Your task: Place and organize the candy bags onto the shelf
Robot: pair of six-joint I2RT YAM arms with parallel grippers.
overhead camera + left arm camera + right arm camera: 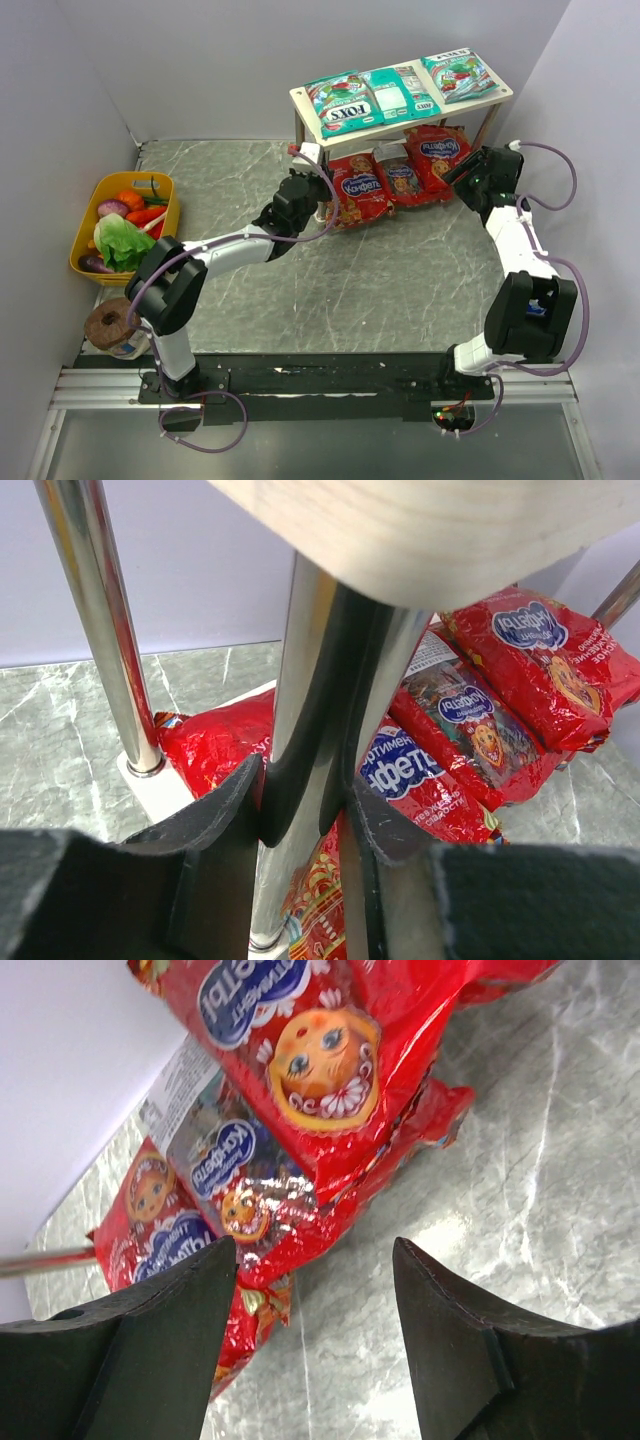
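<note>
On far side of desk (380,270): shelf (301,98), pale wood boards, thin metal legs. Lying flat on top board, side by side: three teal candy bags (400,90). Under top board, in an overlapping row: three red candy bags (402,178), front ends sticking out past board edge. Grasps front-left shelf leg (340,680) with left gripper (305,800), fingers pressed on chrome from both sides. Holds right gripper (315,1290) released above desk, just beside rightmost red bag, nothing between fingers. At left desk edge: yellow tub (171,222) of toy vegetables.
</note>
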